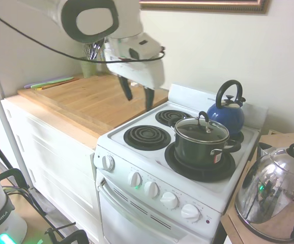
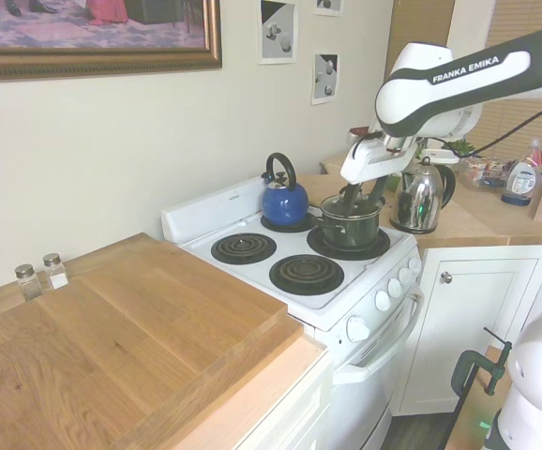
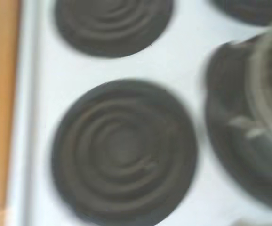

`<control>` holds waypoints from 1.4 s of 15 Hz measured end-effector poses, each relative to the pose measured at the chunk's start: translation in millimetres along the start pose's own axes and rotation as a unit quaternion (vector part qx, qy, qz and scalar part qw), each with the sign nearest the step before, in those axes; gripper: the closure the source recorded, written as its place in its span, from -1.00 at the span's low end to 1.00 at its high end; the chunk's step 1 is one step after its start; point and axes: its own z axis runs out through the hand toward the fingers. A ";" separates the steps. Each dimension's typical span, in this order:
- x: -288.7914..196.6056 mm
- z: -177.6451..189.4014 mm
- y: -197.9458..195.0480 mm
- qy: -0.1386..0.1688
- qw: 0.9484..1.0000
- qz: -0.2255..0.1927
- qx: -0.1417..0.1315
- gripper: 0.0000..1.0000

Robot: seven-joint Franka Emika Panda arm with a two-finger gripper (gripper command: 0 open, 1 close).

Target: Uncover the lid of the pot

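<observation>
Two exterior cameras are facing the stove [image 1: 152, 152] from opposite sides, while the wrist camera is looking down closely onto its burners [image 3: 122, 150].
</observation>
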 end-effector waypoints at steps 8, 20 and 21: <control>128.7 -13.0 2.2 -0.036 0.994 -0.099 -0.025 -1.00; 198.3 57.2 -22.2 -0.106 0.965 -0.226 -0.076 1.00; 198.3 56.6 -23.4 -0.105 0.965 -0.228 -0.076 1.00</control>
